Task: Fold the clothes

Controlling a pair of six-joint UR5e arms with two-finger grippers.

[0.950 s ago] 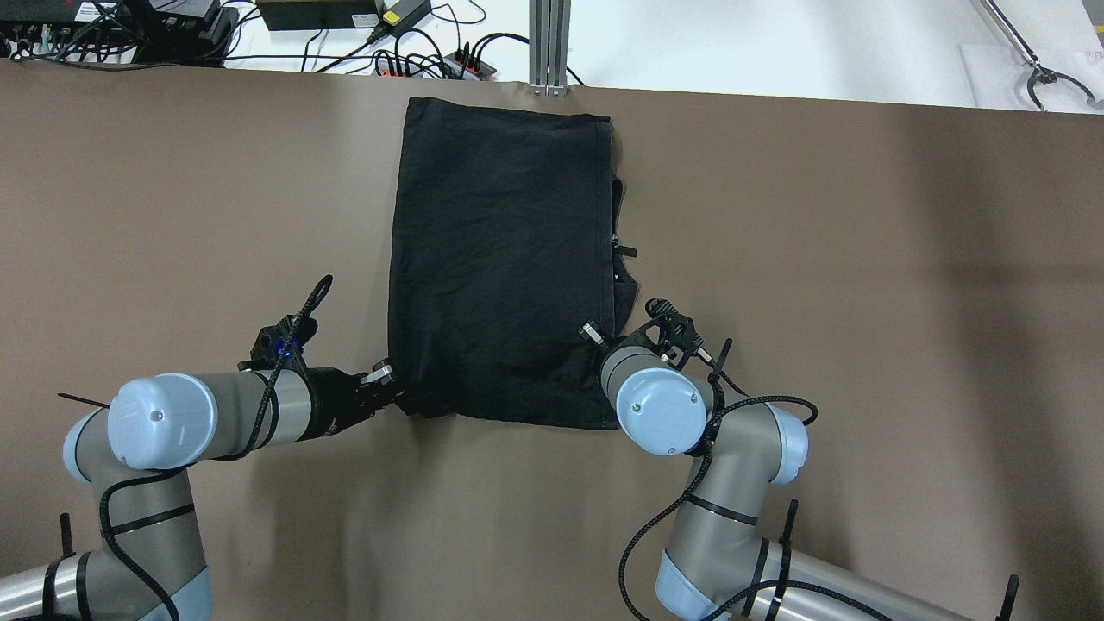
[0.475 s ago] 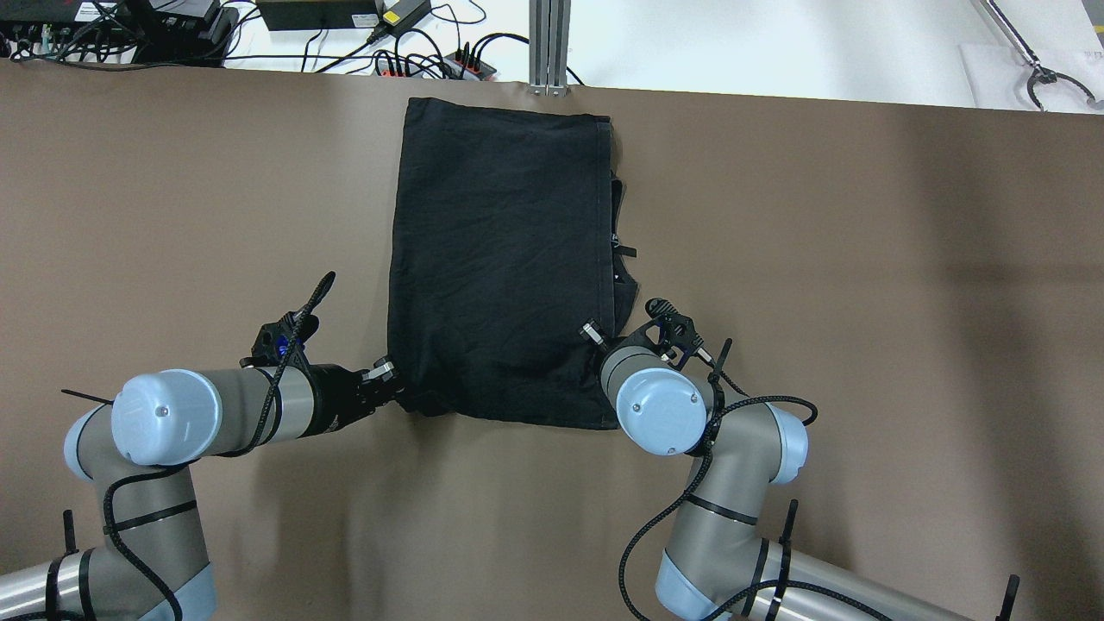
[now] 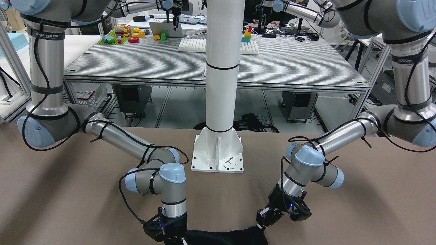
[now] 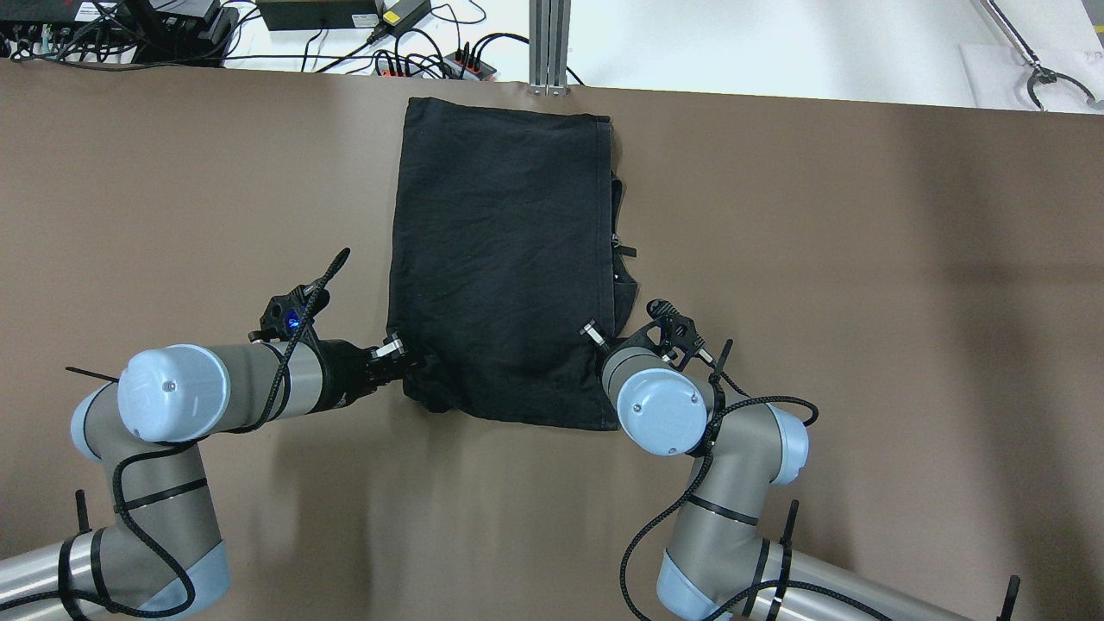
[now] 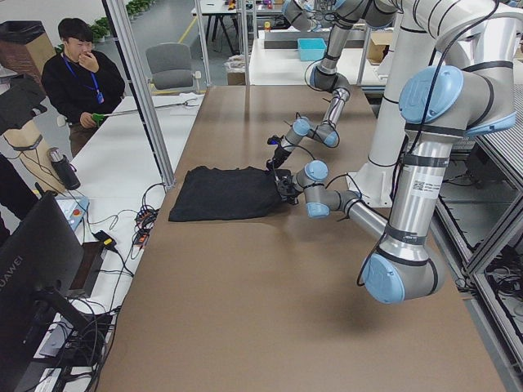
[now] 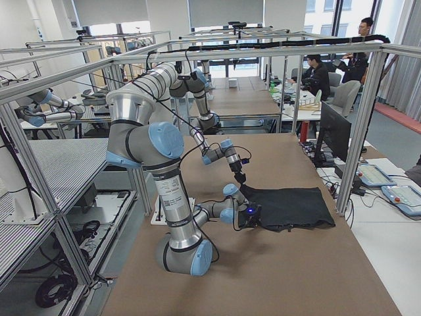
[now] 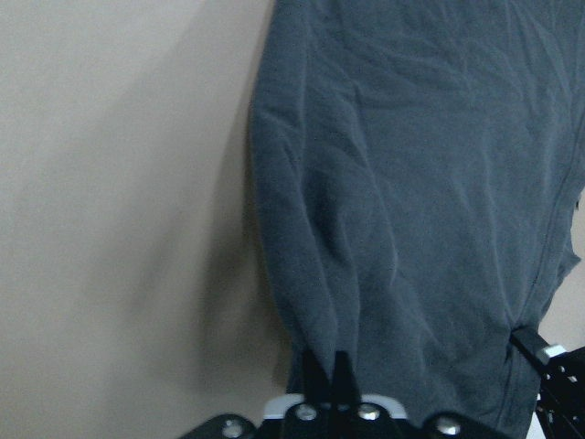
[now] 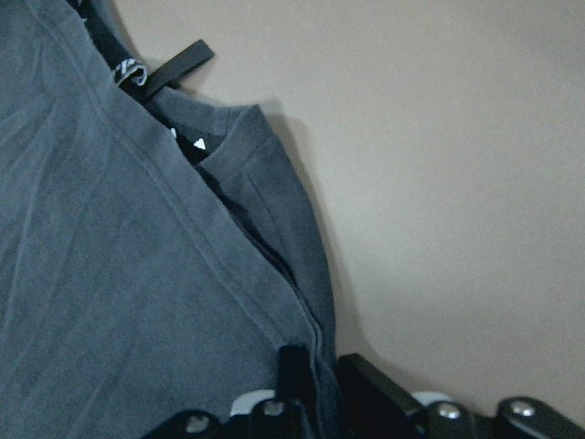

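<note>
Jaws pinched narrow on the near left corner of the plain black, soft rectangular fabric piece (image 7: 411, 183): the left gripper (image 7: 329, 370), in its wrist view. Right wrist view: the right gripper (image 8: 320, 366) clamps the fabric's hemmed near right edge. Overhead, the fabric lies on the brown table (image 4: 862, 302), reaching almost to its far edge.

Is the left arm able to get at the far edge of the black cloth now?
Probably yes: nothing stands on the black cloth in its way, but the left gripper is shut on its near corner and would drag that along.
</note>
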